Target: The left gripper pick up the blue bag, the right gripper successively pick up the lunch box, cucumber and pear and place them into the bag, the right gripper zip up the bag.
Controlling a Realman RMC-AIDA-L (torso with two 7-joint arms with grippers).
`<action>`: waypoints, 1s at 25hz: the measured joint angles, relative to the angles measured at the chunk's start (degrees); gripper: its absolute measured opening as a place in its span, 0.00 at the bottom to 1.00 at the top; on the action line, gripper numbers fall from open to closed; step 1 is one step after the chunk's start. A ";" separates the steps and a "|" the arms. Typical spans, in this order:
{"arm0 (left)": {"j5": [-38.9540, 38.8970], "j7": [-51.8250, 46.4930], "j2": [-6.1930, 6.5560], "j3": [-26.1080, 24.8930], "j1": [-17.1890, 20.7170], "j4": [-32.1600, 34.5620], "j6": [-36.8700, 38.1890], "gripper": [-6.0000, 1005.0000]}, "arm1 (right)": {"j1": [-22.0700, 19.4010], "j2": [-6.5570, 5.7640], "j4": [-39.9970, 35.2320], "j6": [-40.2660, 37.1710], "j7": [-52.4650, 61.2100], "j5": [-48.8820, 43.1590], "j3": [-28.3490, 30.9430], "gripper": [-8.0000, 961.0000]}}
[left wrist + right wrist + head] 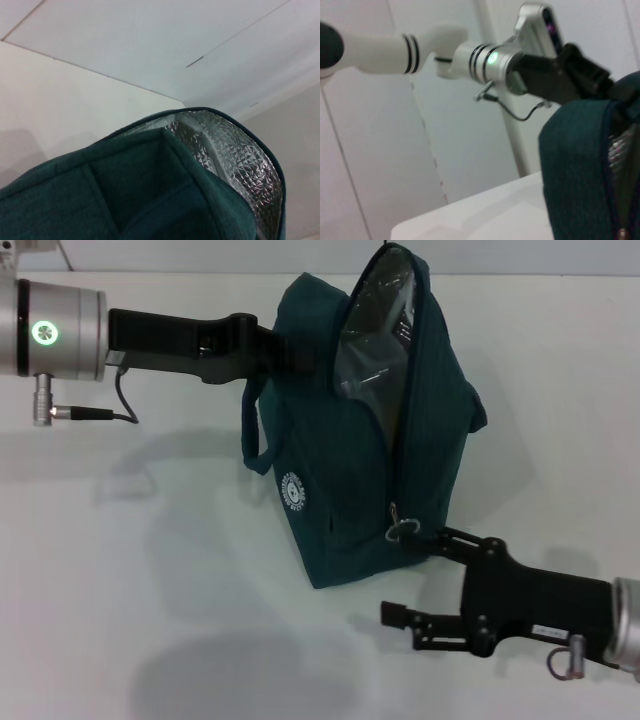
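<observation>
Left tool (pixel 285 352) is clenched on the upper rear edge of the blue bag (pixel 355 455), fingertips buried in the fabric just past the wrist; the hold reads as firm, but finger contact is hidden. In the left wrist view only the bag's rim and silver foil lining (pixel 235 150) show, close under the camera.

The bag stands on the white surface (pixel 150 570), directly ahead of the left tool and just above and beside the right tool. Its long axis runs top to base, roughly upright with a slight lean. The mouth points up and away from the right tool, and the zip line runs down the near face to the zipper pull (pixel 400 525). Lunch box, cucumber and pear are not visible; presumably inside, can't confirm.

Right tool (pixel 410 575) sits low beside the bag's base with its jaws spread wide. The upper finger reaches to just under the zipper pull, possibly touching; the lower finger is well apart, over bare surface. Nothing is gripped.

Risks:
- The jaws may close off the small pull and catch fabric or miss.
- Pulling the zip could drag the bag, since only one top edge is held, and it may tip or twist.
- The slider could snag on the lining.
</observation>
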 joint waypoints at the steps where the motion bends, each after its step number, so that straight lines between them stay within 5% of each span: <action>1: 0.01 -0.01 0.00 -0.01 -0.01 0.00 0.00 0.05 | -0.38 -0.02 0.15 -0.31 0.00 0.00 0.56 0.91; 13: 0.04 0.00 -0.38 -0.01 -0.03 -0.04 -0.08 0.05 | -0.86 0.00 2.31 0.22 0.51 1.95 3.07 0.91; 25: 0.03 0.01 -0.27 0.00 -0.12 -0.04 -0.08 0.05 | 3.27 0.48 2.93 3.24 0.63 1.98 1.75 0.91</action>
